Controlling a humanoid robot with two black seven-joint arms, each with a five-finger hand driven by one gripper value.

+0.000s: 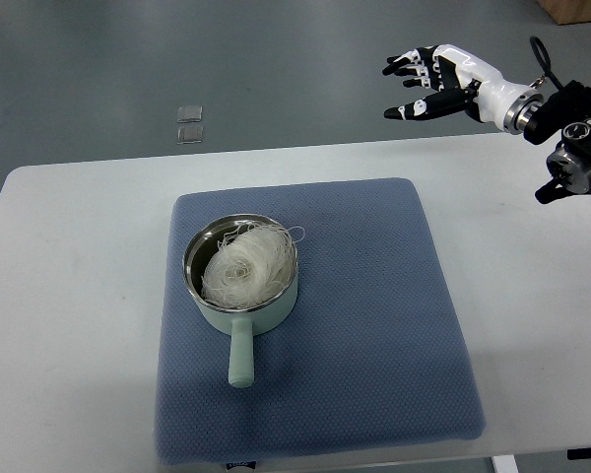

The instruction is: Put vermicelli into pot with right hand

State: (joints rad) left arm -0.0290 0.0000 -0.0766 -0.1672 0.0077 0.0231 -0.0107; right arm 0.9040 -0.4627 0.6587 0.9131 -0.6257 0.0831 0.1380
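A pale green pot [239, 294] with a short handle pointing toward me sits on the left half of a blue mat [374, 325]. A white nest of vermicelli [246, 263] lies inside the pot, a few strands hanging over its far rim. My right hand [422, 87] is raised at the upper right, beyond the table's far edge and well away from the pot. Its fingers are spread and hold nothing. The left arm does not show.
The mat lies on a white table [69, 296]. Two small clear plates [189, 124] lie on the grey floor beyond the table. A brown box corner [576, 10] shows at the top right.
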